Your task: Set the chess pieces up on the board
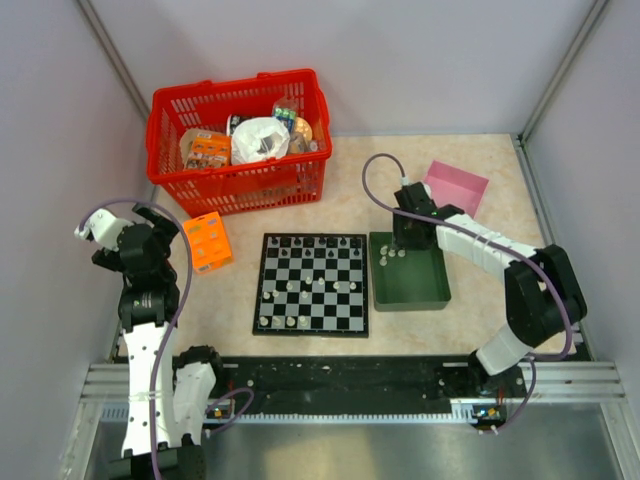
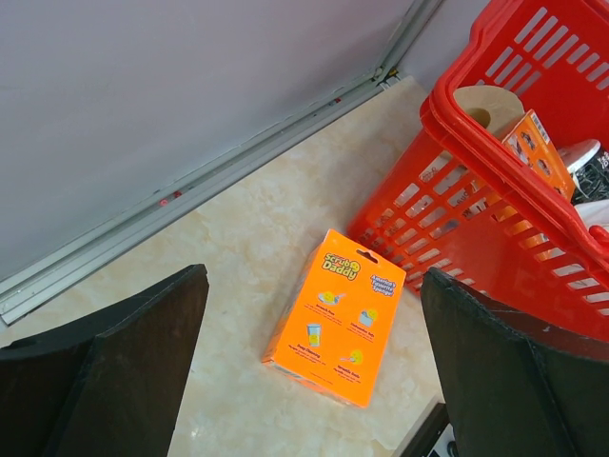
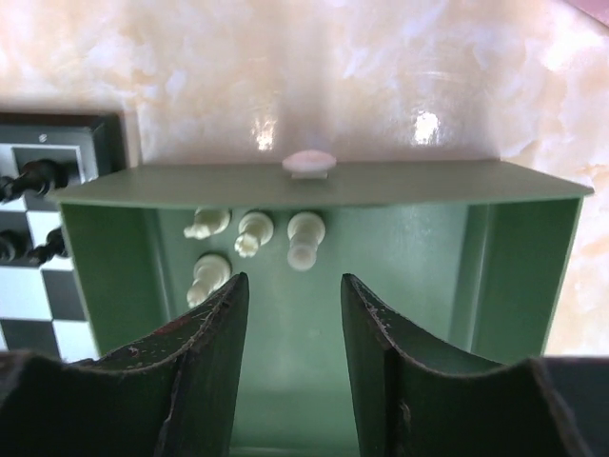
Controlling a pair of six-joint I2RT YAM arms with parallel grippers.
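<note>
The right gripper (image 3: 293,286) hangs low inside the dark green rectangular tray (image 3: 514,257), which sits just right of the flat black-and-white checkered board (image 1: 312,331). Its jaws stand partly apart and hold nothing. Four pale white chess pieces (image 3: 304,238) are bunched in the tray's far-left corner. One lies just beyond the fingertips, in line with the gap, with its long axis running near to far in the wrist view; whether it stands or lies flat is unclear. The other three lie left of that line. A short reach toward the far wall should bring the jaws around it. The left gripper (image 2: 309,281), spread wide and empty, is well off to the left by an orange cardboard packet (image 2: 335,317) and a red plastic basket (image 2: 495,181), so the right arm is plainly nearer.
</note>
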